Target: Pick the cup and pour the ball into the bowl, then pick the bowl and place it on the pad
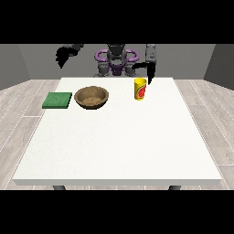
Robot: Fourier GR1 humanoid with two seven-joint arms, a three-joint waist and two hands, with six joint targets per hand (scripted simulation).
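On the table (114,141), the cup (140,88) is seen upright beside the bowl (92,97), with the pad (57,100) further left; no step is judged complete. The hand at the view's right (150,73) is positioned just behind the cup; its finger state cannot be told. The other hand (63,55) is raised, holding nothing.

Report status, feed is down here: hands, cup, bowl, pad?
Hand at view's right beside cup, not gripping. Other hand raised, away. Bowl between cup and pad. Nothing blocking.
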